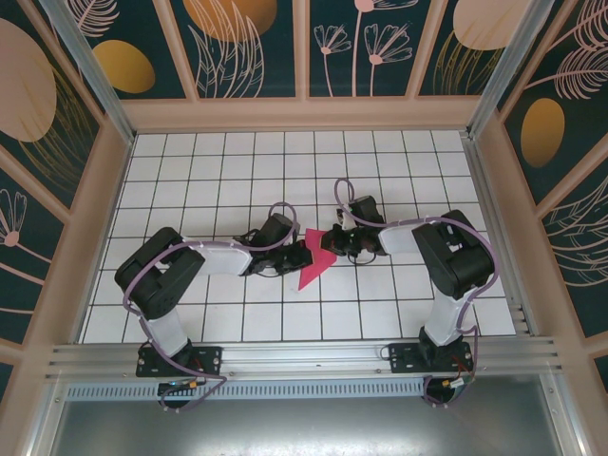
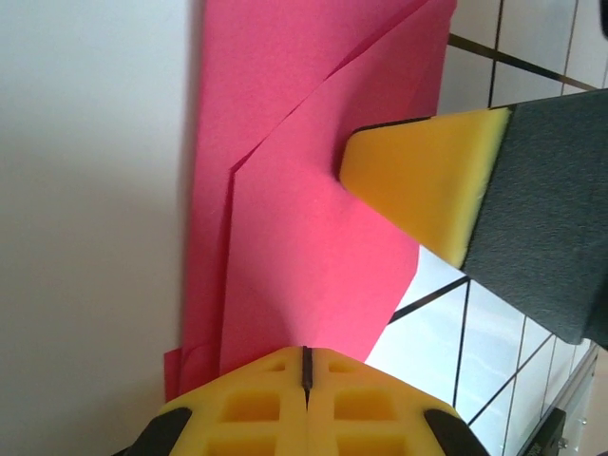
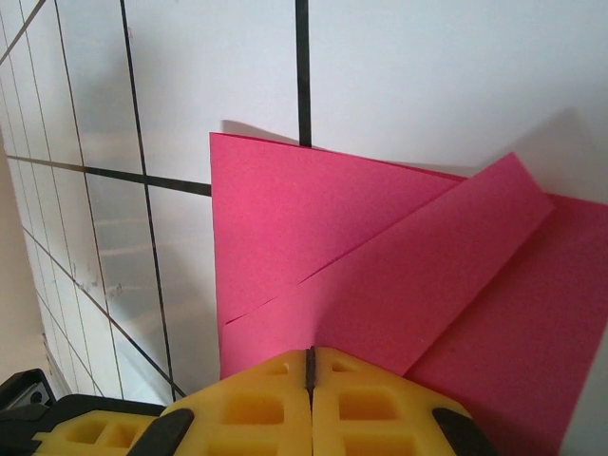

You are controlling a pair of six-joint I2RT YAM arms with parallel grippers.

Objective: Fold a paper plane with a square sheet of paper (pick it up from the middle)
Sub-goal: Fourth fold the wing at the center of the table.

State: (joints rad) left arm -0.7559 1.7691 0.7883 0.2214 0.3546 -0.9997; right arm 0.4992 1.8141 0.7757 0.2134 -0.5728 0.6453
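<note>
Top external: one square sheet of paper [image 1: 314, 268], magenta, lies on the table [image 1: 237, 171] near its middle, somewhat toward the near edge, between the two arms. It already reads as a pointed wedge, not a square. The left gripper [image 1: 291, 255] meets it from the left and the right gripper [image 1: 334, 245] from the right; jaw state cannot be told from here. Left wrist: the left gripper [image 2: 306, 366] has its jaws pressed together, with the paper [image 2: 304, 237] running into the seam, so it is pinching the sheet. At least two overlapped layers with slanted fold edges are visible; one yellow pad [image 2: 418, 176] of the right gripper lies against the paper's far side. Right wrist: the right gripper [image 3: 311, 366] is likewise clamped on the paper [image 3: 380, 275]; a diagonal flap crosses the lower layers above the grid lines. Judgement: early diagonal folds done, narrow dart and centre crease not yet formed, roughly mid-task. Count: one sheet, two grippers, no finished plane.
</note>
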